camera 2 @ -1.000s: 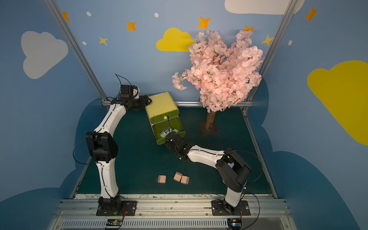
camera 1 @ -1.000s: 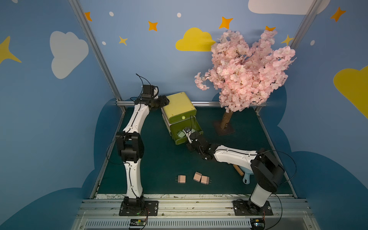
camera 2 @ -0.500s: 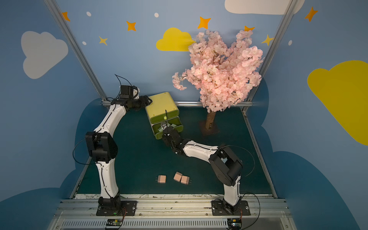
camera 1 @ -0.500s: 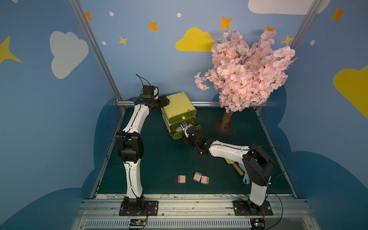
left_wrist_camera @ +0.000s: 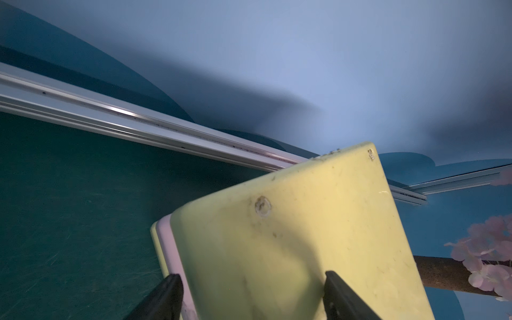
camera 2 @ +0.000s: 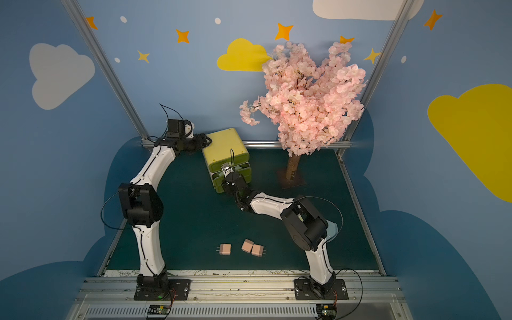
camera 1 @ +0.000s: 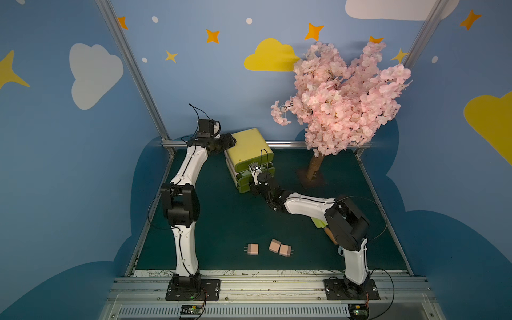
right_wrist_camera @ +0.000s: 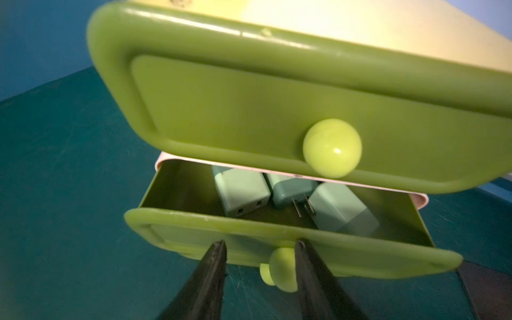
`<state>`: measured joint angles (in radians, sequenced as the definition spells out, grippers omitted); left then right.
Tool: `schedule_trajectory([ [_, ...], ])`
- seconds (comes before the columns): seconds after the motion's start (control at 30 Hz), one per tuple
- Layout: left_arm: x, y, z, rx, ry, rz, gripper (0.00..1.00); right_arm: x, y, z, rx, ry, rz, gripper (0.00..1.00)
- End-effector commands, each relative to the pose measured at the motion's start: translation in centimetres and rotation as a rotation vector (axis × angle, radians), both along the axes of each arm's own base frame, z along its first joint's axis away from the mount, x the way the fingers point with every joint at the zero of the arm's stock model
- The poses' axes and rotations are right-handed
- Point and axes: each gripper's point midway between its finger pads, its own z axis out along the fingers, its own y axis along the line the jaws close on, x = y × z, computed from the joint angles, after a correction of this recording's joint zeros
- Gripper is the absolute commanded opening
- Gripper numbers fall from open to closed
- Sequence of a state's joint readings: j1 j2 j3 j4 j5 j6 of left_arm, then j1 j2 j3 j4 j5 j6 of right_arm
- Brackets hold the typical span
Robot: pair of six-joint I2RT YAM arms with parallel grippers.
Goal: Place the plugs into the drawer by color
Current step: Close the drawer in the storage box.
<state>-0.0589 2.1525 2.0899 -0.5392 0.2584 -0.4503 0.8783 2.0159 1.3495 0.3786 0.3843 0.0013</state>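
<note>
Left claw point(left_wrist_camera: 252, 275): open against the chest point(camera 1: 248, 148), upper centre.
Right claw point(right_wrist_camera: 260, 242): released, straddling the knob point(right_wrist_camera: 278, 266).
Middle drawer point(right_wrist_camera: 194, 235): ajar, three pale green plugs point(right_wrist_camera: 241, 191) inside.
Pink plugs point(camera 1: 274, 245): three, lower centre.

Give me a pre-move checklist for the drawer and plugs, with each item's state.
1. Left pincer bracing the chest: ok, open against its rear.
2. Right pincer at the middle drawer's knob: ok, open astride it.
3. Green plugs inside the middle drawer: ok, three visible.
4. Middle drawer shut: not ok, ajar.
5. Pink plugs stowed: not ok, three lie on the mat.
6. Blue plugs stowed: cannot tell, none visible.
</note>
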Motion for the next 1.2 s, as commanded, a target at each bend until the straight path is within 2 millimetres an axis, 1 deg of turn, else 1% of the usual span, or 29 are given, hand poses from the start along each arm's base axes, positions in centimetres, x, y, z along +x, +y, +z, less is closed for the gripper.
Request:
schedule_trajectory([
  [0.0,-2.4,0.8,-5.2,0.053,0.183,0.006,0.81,1.2,0.8,2.1,0.097,-0.067,-0.013,0.45],
  [0.6,-2.4,0.8,-5.2,0.05,0.184,0.009,0.81,2.7,2.5,0.7,0.16,-0.017,-0.011,0.46],
  [0.67,-2.4,0.9,-5.4,0.05,0.187,0.009,0.81,2.7,2.6,0.7,0.167,-0.011,-0.009,0.46],
  [0.73,-2.4,0.9,-5.4,0.05,0.187,0.01,0.81,2.2,2.4,1.2,0.187,0.003,-0.001,0.46],
  [0.8,-2.4,1.1,-5.6,0.051,0.192,0.013,0.81,0.9,1.7,2.0,0.23,0.037,0.022,0.47],
  [0.83,-2.4,1.2,-5.6,0.051,0.193,0.015,0.81,0.1,1.2,2.7,0.261,0.05,0.03,0.48],
  [0.9,-2.4,1.6,-5.6,0.048,0.194,0.024,0.81,-2.0,-0.3,2.7,0.332,0.11,0.047,0.5],
  [0.93,-2.4,1.8,-5.5,0.044,0.193,0.029,0.81,-2.5,-1.0,2.4,0.356,0.143,0.049,0.5],
  [1.0,-2.2,2.0,-5.4,0.042,0.189,0.035,0.81,-3.4,-2.1,1.1,0.404,0.229,0.053,0.5],
  [1.03,-2.2,2.1,-5.2,0.039,0.187,0.039,0.81,-3.5,-2.6,0.4,0.425,0.269,0.047,0.5],
  [1.1,-2.1,2.2,-5.3,0.037,0.185,0.044,0.81,-3.2,-3.8,-1.2,0.501,0.364,0.021,0.49],
  [1.17,-2.1,1.7,-5.3,0.01,0.189,0.024,0.81,-2.5,-4.7,-2.2,0.586,0.418,0.013,0.49],
])
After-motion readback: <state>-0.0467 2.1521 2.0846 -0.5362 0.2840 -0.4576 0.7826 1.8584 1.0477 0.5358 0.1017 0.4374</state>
